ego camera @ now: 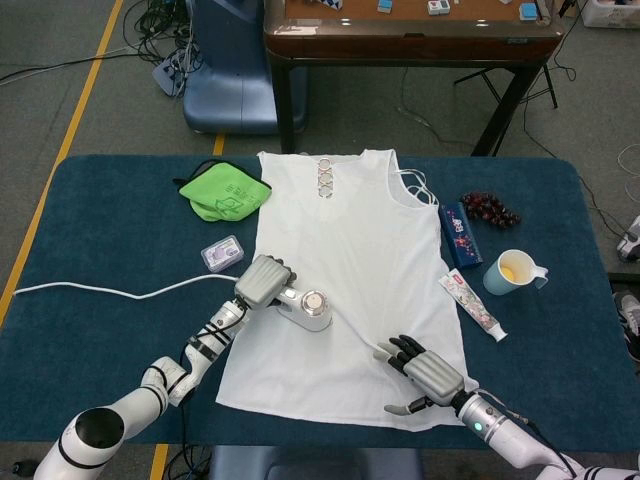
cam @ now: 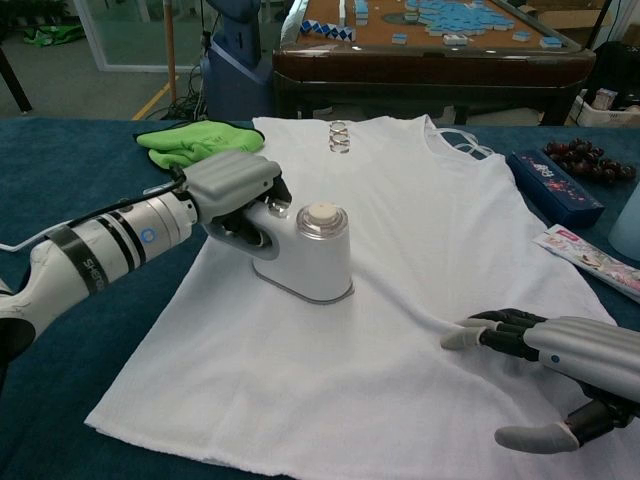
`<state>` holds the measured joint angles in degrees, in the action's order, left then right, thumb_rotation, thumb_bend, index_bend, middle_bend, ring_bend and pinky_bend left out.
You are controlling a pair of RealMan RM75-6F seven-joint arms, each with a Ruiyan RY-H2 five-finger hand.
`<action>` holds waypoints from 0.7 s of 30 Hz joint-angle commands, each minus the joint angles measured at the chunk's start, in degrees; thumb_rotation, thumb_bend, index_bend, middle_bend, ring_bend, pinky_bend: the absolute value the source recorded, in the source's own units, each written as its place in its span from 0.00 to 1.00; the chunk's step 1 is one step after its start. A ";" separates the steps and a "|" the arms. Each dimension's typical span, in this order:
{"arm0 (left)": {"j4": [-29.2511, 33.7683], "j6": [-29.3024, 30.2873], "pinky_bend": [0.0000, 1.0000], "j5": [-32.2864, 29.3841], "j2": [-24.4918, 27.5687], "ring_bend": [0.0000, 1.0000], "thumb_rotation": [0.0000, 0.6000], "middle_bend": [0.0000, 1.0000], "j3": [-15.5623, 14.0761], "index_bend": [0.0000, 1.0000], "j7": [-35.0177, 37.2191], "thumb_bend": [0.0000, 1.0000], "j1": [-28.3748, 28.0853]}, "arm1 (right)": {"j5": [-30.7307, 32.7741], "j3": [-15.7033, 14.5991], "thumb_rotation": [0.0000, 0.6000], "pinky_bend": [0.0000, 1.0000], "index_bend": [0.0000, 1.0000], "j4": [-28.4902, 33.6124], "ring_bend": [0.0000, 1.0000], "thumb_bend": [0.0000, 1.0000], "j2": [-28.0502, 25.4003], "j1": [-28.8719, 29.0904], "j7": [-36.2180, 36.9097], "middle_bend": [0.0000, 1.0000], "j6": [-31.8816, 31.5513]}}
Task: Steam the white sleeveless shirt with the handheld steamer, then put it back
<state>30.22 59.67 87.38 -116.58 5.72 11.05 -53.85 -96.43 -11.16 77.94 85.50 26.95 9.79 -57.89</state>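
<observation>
The white sleeveless shirt (ego camera: 345, 270) (cam: 400, 250) lies flat on the dark blue table (ego camera: 110, 250), neck toward the far side. My left hand (ego camera: 262, 282) (cam: 232, 188) grips the handle of the white handheld steamer (ego camera: 308, 308) (cam: 310, 252), whose flat face rests on the shirt's left half. A white cord (ego camera: 110, 292) trails from it to the left. My right hand (ego camera: 425, 372) (cam: 555, 365) rests open on the shirt's lower right part, fingers spread and pressing the cloth.
A green cloth (ego camera: 224, 192) lies at the shirt's upper left, and a small grey case (ego camera: 222, 253) sits left of the steamer. On the right are grapes (ego camera: 488, 208), a blue box (ego camera: 460, 234), a cup (ego camera: 512, 271) and a tube (ego camera: 472, 305).
</observation>
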 commanded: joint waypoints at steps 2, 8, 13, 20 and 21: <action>-3.23 -0.49 0.62 -0.64 -0.50 0.57 1.00 0.69 0.91 0.80 1.71 0.22 -0.97 | 0.04 0.04 0.37 0.00 0.05 0.16 0.00 0.00 -0.09 0.01 -0.15 0.09 -0.01; -8.09 -2.00 0.62 -1.26 -1.86 0.57 1.00 0.69 1.42 0.80 3.81 0.22 -2.18 | 0.35 0.15 0.37 0.00 0.05 0.49 0.00 0.00 -0.36 -0.02 -0.57 0.09 0.12; -12.01 -3.49 0.62 -2.23 -2.92 0.57 1.00 0.69 2.09 0.80 5.19 0.22 -3.09 | 0.50 0.17 0.37 0.00 0.05 0.74 0.00 0.00 -0.54 -0.21 -0.87 0.09 -0.06; -15.40 -4.77 0.62 -3.37 -2.92 0.57 1.00 0.69 2.65 0.80 6.10 0.22 -3.44 | 0.56 0.24 0.37 0.00 0.05 0.83 0.00 0.00 -0.66 -0.31 -0.98 0.09 -0.17; -15.59 -4.85 0.62 -3.44 -2.79 0.57 1.00 0.69 2.63 0.80 6.19 0.22 -3.36 | 0.53 0.24 0.37 0.00 0.05 0.82 0.00 0.00 -0.65 -0.31 -0.99 0.09 -0.17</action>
<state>14.77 54.93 84.04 -119.47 8.31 17.12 -57.26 -95.90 -10.93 78.76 84.85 26.64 8.80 -58.06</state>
